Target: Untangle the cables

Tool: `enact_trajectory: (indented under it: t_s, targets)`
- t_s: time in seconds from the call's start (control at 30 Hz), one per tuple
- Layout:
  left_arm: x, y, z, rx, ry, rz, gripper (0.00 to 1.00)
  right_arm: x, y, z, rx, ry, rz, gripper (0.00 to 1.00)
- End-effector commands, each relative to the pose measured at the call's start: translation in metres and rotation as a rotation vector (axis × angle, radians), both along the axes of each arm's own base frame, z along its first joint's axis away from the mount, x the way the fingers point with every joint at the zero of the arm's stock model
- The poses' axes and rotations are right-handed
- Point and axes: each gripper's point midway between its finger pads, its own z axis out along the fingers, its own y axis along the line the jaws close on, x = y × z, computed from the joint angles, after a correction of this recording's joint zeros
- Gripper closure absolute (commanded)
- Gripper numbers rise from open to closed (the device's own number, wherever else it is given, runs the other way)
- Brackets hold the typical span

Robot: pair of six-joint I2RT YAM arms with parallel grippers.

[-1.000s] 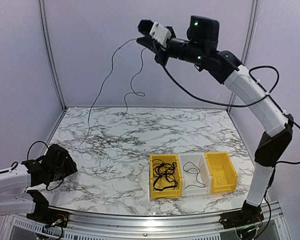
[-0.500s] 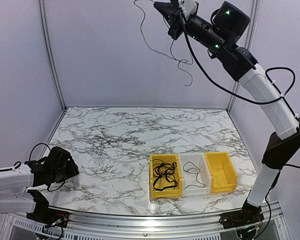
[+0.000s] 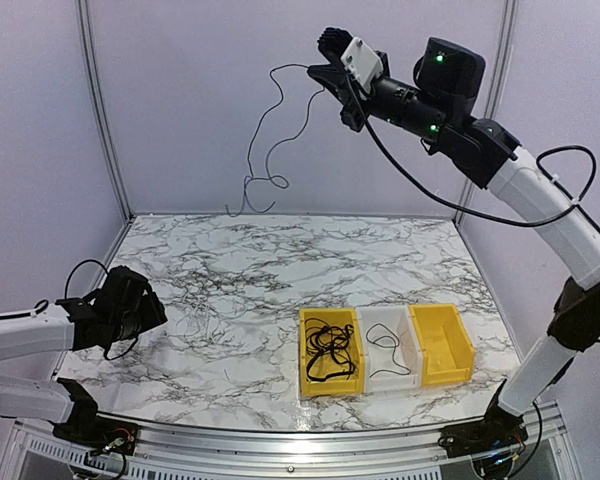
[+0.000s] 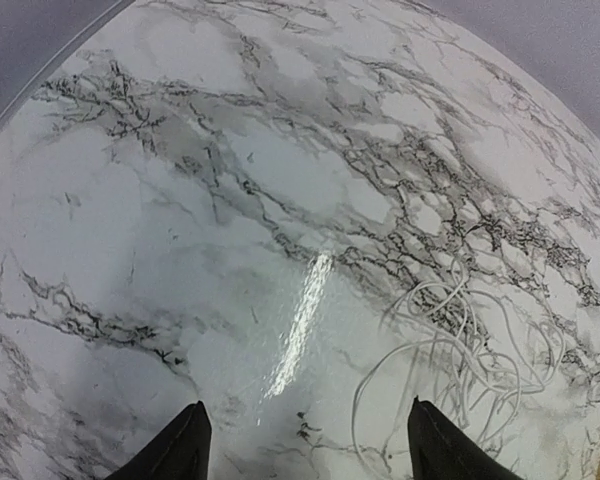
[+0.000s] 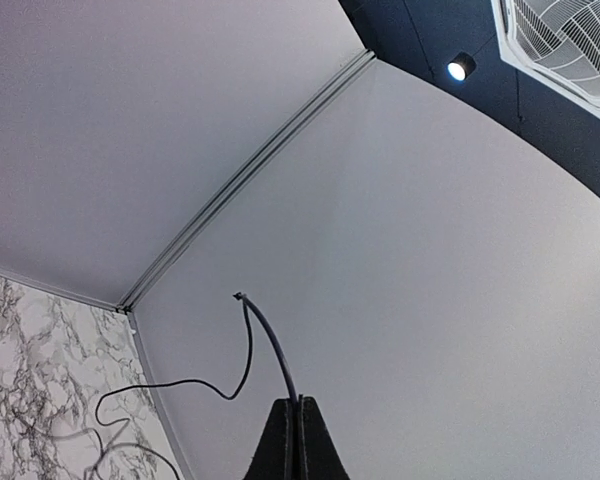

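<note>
My right gripper (image 3: 320,75) is raised high near the back wall and is shut on a thin black cable (image 3: 252,150). The cable hangs down in loops, its lower end near the table's back edge. In the right wrist view the shut fingertips (image 5: 300,405) pinch the cable (image 5: 265,335), which arcs up and then drops left. My left gripper (image 3: 148,312) is open and empty, low over the table's left side. In the left wrist view (image 4: 305,440) a tangle of thin white cables (image 4: 465,350) lies ahead to its right. The white tangle shows faintly from above (image 3: 195,300).
Three bins stand in a row at the front right. A yellow bin (image 3: 330,314) holds several black cables, a white bin (image 3: 385,314) holds one black cable, and a yellow bin (image 3: 442,345) has nothing in it. Purple walls close the back and sides.
My right arm swung up and right, then came back down and left, carrying the black cable. My left gripper shifted slightly up and right.
</note>
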Motion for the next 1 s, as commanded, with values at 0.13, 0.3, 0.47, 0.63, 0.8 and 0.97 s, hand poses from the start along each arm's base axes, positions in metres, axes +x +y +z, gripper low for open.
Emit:
enact_trajectory:
  t_s: [0.13, 0.3, 0.47, 0.63, 0.8, 0.97]
  targets:
    - [0.048, -0.016, 0.018, 0.071, -0.021, 0.012, 0.29, -0.035, -0.039, 0.012, 0.025, 0.077, 0.003, 1.0]
    - [0.072, -0.037, 0.015, 0.057, -0.002, -0.027, 0.29, -0.052, -0.062, -0.001, 0.001, 0.114, -0.019, 1.0]
    - [0.083, -0.049, 0.011, 0.045, 0.005, -0.054, 0.29, -0.071, -0.097, -0.006, 0.008, 0.09, -0.084, 1.0]
    - [0.088, -0.054, 0.006, 0.047, 0.022, -0.063, 0.29, -0.091, -0.115, -0.028, -0.049, 0.156, -0.074, 1.0]
    - [0.093, -0.06, 0.002, 0.054, 0.038, -0.084, 0.29, -0.1, -0.122, -0.054, -0.074, 0.232, -0.061, 1.0]
    - [0.099, -0.064, 0.003, 0.062, 0.044, -0.096, 0.29, -0.104, -0.125, -0.082, -0.111, 0.281, -0.058, 1.0]
